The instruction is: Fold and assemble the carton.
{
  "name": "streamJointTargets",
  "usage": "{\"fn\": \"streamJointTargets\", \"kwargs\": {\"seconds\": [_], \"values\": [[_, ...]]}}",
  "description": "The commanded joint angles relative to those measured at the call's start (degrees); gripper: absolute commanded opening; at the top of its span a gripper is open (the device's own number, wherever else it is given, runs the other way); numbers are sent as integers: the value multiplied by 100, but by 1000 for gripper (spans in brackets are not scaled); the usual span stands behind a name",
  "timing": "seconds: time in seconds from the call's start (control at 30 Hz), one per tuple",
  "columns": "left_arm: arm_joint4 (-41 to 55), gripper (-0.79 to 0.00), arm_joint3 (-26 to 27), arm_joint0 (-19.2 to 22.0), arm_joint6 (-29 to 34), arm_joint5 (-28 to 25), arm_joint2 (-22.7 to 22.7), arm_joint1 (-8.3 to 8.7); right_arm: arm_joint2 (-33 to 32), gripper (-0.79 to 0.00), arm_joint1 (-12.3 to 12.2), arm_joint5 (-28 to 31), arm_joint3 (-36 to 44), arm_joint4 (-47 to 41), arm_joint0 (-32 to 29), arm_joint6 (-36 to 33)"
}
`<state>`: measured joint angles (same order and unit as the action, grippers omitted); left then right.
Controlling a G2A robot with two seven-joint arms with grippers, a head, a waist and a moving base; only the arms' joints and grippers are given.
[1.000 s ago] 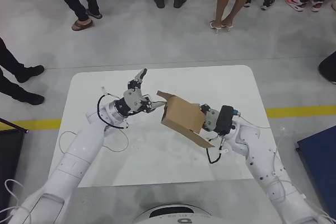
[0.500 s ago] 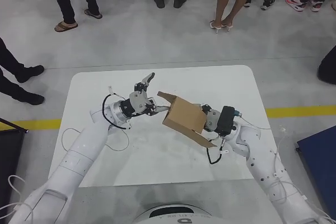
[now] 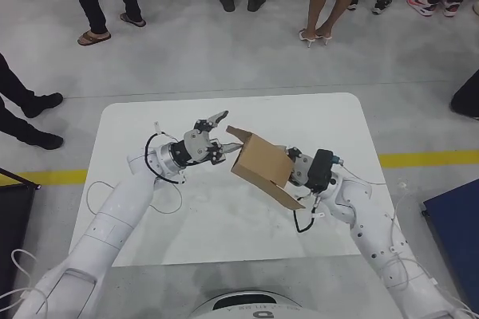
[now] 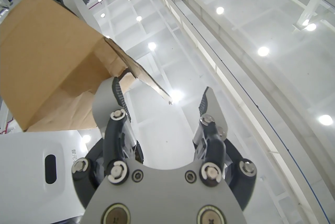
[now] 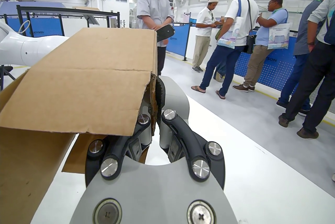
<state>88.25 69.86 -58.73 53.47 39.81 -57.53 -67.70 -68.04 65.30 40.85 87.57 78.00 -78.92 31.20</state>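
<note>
Over one white table (image 3: 223, 231), one brown carton (image 3: 259, 163), right pincer (image 5: 156, 83) clamped on its edge, left pincer (image 4: 161, 85) spread wide.

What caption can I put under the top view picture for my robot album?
Right gripper holds the cardboard carton over the white table; the open left gripper is beside its flap.
</note>
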Motion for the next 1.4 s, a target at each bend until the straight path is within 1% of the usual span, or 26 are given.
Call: {"fn": "streamJointTargets", "kwargs": {"seconds": [0.0, 0.13, 0.2, 0.3, 0.5, 0.57, 0.73, 0.9, 1.03, 1.13, 1.23, 1.37], "values": [[-42, -314, -18, 3, 20, 30, -6, -3, 2, -785, 1, -16, -2, -23, 8, -23], [-121, -403, -73, 9, 42, 105, -36, -3, 4, -785, 0, -18, 3, -25, 20, -37], [-158, -416, -90, 13, 51, 149, -54, -1, 5, -785, -1, -8, 0, -33, 26, -28], [-194, -456, -102, 14, 90, 219, -99, 6, 11, -785, -2, 8, -12, -48, 36, -43], [-359, -468, -86, 30, 127, 424, -132, 22, 42, -785, -4, 70, -14, -16, 81, -46], [-441, -443, -88, 30, 134, 452, -143, 29, 52, -785, -5, 86, -14, -5, 97, -49], [-479, -440, -79, 44, 95, 491, -103, 10, 83, -785, -6, 101, 9, 58, 122, -31], [-506, -456, -89, 74, 108, 534, -65, -11, 98, -785, -9, 104, -2, 85, 132, 5], [-542, -486, -130, 89, 173, 577, -91, -8, 98, -785, -9, 80, -37, 70, 141, -2], [-591, -545, -150, 87, 239, 633, -122, 4, 97, -785, -8, 63, -89, 37, 156, -21], [-659, -582, -166, 72, 334, 699, -164, 24, 106, -785, -4, 56, -141, -4, 188, -49], [-747, -668, -119, 34, 356, 744, -190, 67, 115, -785, 0, 49, -200, -50, 227, -76]]}}
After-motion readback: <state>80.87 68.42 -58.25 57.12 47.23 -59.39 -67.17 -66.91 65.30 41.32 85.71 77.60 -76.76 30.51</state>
